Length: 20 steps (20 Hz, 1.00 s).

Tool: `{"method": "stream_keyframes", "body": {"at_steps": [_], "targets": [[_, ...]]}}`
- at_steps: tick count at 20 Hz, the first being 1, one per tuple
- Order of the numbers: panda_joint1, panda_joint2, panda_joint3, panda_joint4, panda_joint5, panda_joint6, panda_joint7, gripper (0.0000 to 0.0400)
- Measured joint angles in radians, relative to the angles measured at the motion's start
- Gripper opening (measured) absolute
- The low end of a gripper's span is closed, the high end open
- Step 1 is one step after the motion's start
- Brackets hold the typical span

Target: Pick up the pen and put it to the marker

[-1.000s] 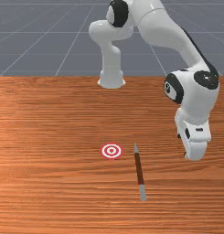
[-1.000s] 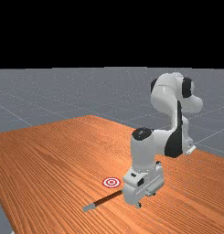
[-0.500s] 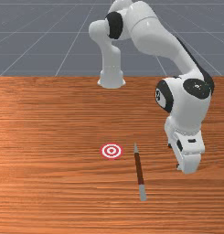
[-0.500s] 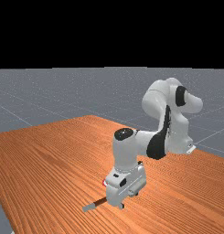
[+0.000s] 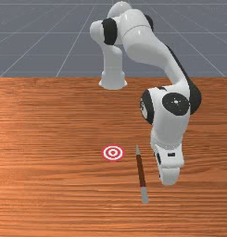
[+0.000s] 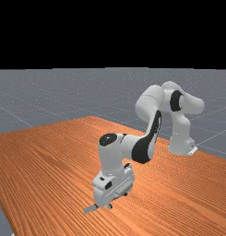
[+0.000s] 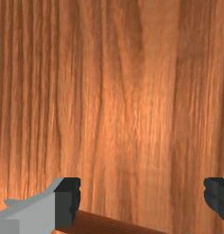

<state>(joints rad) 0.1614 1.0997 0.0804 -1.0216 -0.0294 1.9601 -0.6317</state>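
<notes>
Pen (image 5: 141, 170) on the desk (image 5: 54, 199), near the bullseye marker (image 5: 113, 152).
The pincer (image 6: 117, 200), fingers spread wide, is just to the front view's right of the pen.

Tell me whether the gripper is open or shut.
Open. In the wrist view, the gripper has its two fingers wide apart, with wood showing between them; in the front view, the pen lies on the table.
</notes>
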Motion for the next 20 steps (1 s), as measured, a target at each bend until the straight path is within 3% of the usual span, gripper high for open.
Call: {"method": "stream_keyframes", "body": {"at_steps": [3,4,10,11,12,17,20], "targets": [[0.001,0.052,-0.001,0.036,0.000,0.011,-0.002,0.0400],[0.000,0.028,-0.003,-0.027,-0.003,0.068,0.000,0.0400],[0.013,0.033,-0.020,-0.018,-0.020,0.060,0.018,0.0400],[0.002,-0.010,-0.010,-0.098,-0.011,0.134,0.007,0.0400],[-0.003,0.008,-0.004,-0.050,-0.011,0.076,-0.022,0.0400],[-0.077,-0.030,0.016,-0.124,0.020,0.115,-0.097,0.0400],[-0.069,-0.145,-0.011,-0.341,0.016,0.217,-0.022,0.0400]]}}
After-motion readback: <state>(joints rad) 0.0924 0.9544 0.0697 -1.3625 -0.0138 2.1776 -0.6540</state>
